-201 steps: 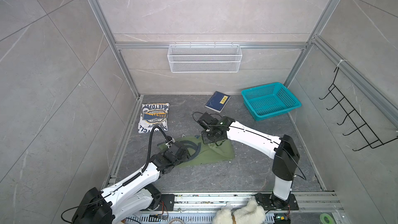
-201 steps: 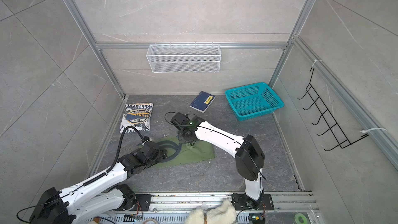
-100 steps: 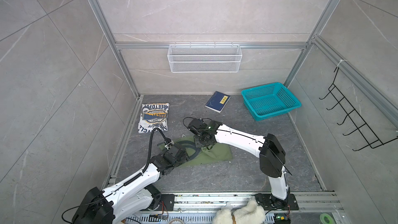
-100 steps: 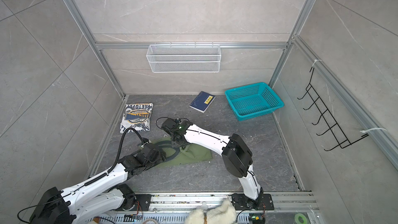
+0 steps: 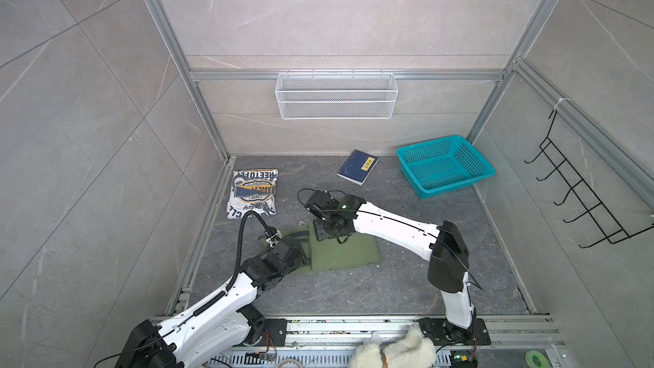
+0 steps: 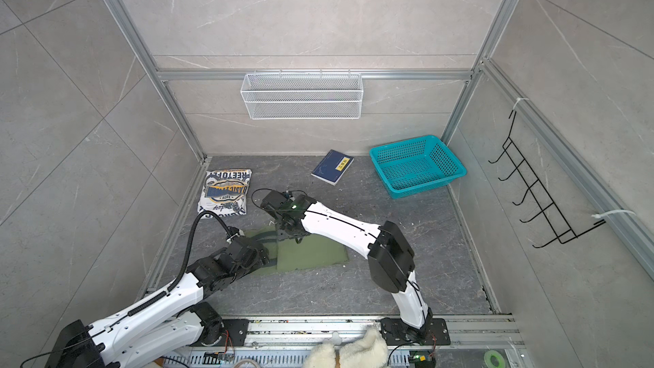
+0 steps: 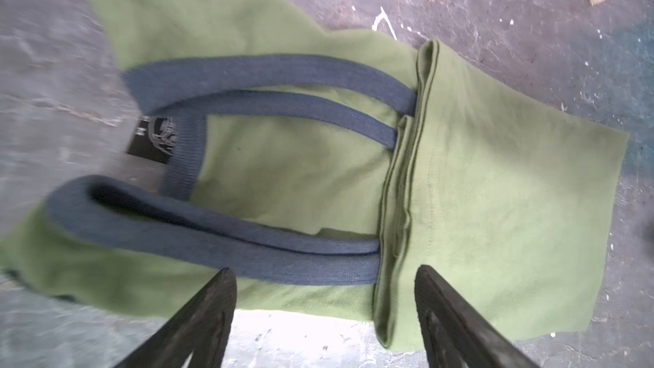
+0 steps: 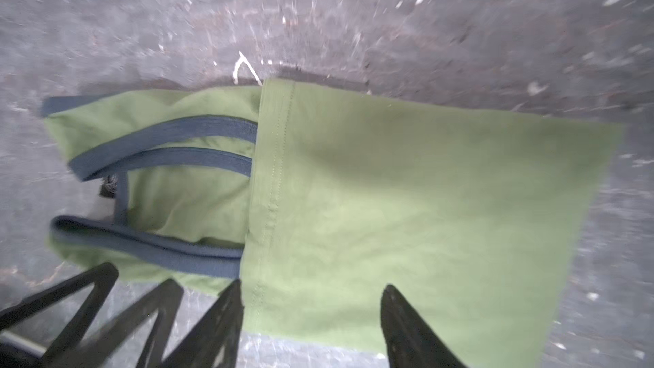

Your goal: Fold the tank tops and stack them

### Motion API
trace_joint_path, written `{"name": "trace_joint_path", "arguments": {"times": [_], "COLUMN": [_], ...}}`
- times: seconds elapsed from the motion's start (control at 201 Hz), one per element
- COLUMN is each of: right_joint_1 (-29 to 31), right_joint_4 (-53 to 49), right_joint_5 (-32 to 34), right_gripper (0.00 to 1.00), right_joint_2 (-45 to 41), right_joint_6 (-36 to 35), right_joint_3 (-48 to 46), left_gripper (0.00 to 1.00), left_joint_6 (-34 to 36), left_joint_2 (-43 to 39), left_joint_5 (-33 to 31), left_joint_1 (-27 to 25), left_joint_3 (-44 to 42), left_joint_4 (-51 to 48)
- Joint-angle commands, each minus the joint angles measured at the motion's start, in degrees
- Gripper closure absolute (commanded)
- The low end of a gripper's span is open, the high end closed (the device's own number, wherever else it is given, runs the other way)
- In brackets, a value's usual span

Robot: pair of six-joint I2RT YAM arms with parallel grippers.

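Note:
The olive green tank top [image 5: 348, 254] [image 6: 311, 253] lies flat mid-floor, its hem half folded over the navy-trimmed strap half [image 7: 495, 189] [image 8: 424, 207]. The white tank top [image 5: 254, 192] [image 6: 224, 191] lies folded at the back left, badge print up. My left gripper [image 5: 304, 259] [image 7: 325, 277] is open at the near-left edge of the green top, over the fold line, with only the cloth's edge below. My right gripper [image 5: 330, 233] [image 8: 313, 292] hovers open over the folded-over hem half, holding nothing.
A navy book [image 5: 358, 167] and a teal basket [image 5: 444, 166] sit at the back. A white wire basket [image 5: 336, 95] hangs on the back wall and a black hook rack [image 5: 580, 185] on the right wall. A white plush thing [image 5: 393, 352] lies on the front rail.
My right gripper carried the green top's hem leftward over the straps, then opened and let it go. My left gripper stayed open at the near-left edge.

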Motion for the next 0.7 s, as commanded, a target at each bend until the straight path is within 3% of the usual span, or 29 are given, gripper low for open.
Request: {"name": "trace_joint_path", "arguments": {"times": [0.0,0.174,0.299,0.513,0.692], "right_joint_1": [-3.32,-11.95,-16.2,-16.61,-16.65], "right_joint_4": [-0.26,5.93,9.41,9.31,8.71], "right_joint_5": [4.55,-0.87,-5.56,-10.27,-12.49], "right_gripper": [0.34,0.34,0.34,0.35,0.35], "right_joint_2": [-8.04,-9.58,-6.96,2.18,8.17], "right_joint_6": [-2.28,-4.48,-5.88,-8.36,-8.75], "right_joint_3": [-5.08,-14.69,-15.77,-8.76,-6.83], "left_gripper": [0.19,0.2,0.2,0.21,0.21], "left_joint_6": [4.08,4.79,2.53,0.99,-0.4], "left_joint_2": [1.78,12.89,20.23,30.5,36.45], "left_joint_5": [-0.47,3.63,5.72,10.16,11.53], "left_joint_1": [0.17,-4.93,-7.68,-8.25,-12.88], "left_joint_3": [5.61,14.79,17.0,16.02,16.83], "left_joint_4": [-2.16,0.08,4.18,10.85,10.91]}}
